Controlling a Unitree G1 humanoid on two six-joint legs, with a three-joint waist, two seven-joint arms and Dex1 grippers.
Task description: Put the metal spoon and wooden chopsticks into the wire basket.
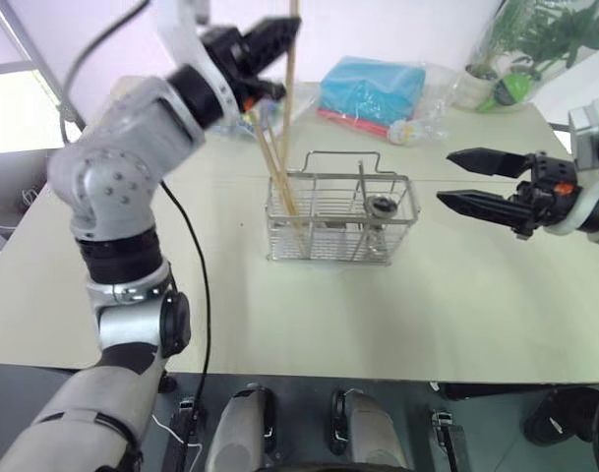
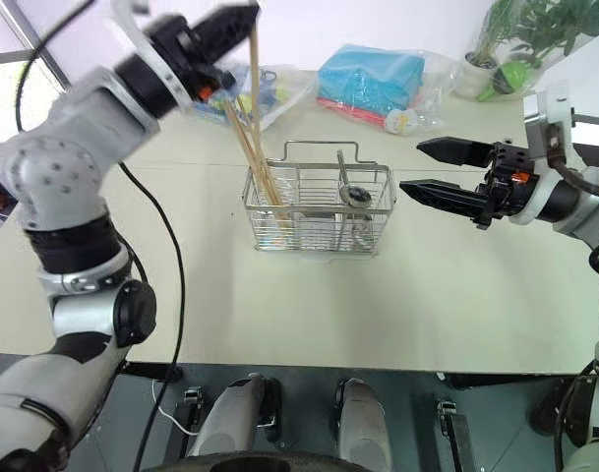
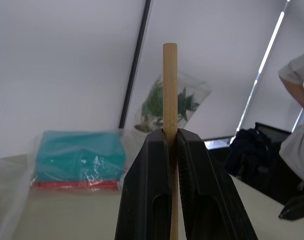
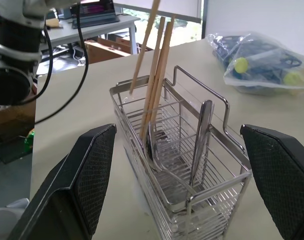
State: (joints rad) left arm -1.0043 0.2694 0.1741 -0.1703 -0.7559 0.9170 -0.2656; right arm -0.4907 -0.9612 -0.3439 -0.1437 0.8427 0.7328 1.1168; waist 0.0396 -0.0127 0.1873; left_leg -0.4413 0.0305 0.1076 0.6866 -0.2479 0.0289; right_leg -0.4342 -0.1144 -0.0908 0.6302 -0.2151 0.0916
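A pale table [image 1: 456,305] carries the wire basket [image 1: 340,218] in its middle, and behind it lie a blue pack in clear plastic [image 1: 373,90] and a potted plant [image 2: 496,49] near the white wall. The left gripper [image 1: 268,44], raised above the basket, is clamped on one of the wooden chopsticks [image 1: 292,69], held upright; other chopsticks lean in the basket's left compartment and the metal spoon [image 1: 381,206] stands in the right one. The right gripper [image 1: 466,179] hangs beside the basket with its fingers wide apart and holds nothing.
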